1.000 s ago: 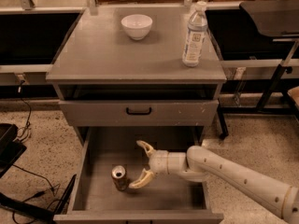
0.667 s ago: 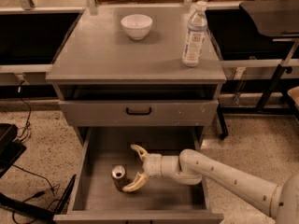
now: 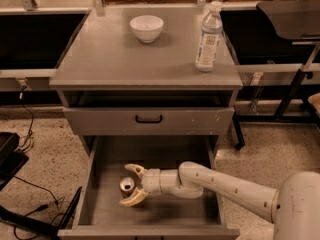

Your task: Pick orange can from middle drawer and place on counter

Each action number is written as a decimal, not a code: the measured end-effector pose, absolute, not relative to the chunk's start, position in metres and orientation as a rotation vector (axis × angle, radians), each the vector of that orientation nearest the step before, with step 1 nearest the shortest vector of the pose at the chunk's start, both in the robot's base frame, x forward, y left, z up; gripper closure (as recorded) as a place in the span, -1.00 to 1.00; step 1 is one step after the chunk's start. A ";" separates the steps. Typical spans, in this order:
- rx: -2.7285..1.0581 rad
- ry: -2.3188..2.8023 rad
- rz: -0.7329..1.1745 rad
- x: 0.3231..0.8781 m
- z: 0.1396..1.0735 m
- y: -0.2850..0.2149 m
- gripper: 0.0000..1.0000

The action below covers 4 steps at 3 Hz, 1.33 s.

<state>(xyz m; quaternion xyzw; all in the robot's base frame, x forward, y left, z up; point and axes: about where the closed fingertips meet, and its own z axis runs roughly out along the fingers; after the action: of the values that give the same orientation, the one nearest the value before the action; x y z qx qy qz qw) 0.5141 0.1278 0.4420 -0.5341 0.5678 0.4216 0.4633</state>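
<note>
One orange can (image 3: 127, 186) stands upright on the floor of the open middle drawer (image 3: 150, 213), left of centre, its silver top facing up. One end effector (image 3: 124, 185) lies level with it inside the drawer, released, its two pale fingers (image 3: 134, 170) spread to either side of the can; whether either one touches it is hard to make out. One arm (image 3: 225, 186) reaches in from the right, its thick end cut off at the lower right corner. On the counter (image 3: 115, 59) sit one white bowl (image 3: 146, 28) and one clear water bottle (image 3: 208, 36), well apart. One narrower drawer front (image 3: 148, 120) with a black handle is closed above. The can's side is mostly hidden from this angle, and the open drawer's front edge runs into the bottom border.
</note>
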 end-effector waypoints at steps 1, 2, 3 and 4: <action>-1.332 1.409 1.049 0.513 0.432 0.140 -0.15; -1.356 1.414 1.055 0.511 0.429 0.149 0.31; -1.394 1.438 1.057 0.511 0.450 0.151 0.78; -1.470 1.408 1.118 0.498 0.550 0.133 1.00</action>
<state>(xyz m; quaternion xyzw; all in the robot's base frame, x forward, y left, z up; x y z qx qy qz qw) 0.4976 0.1326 0.5503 -0.5807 0.5562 0.4415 0.3981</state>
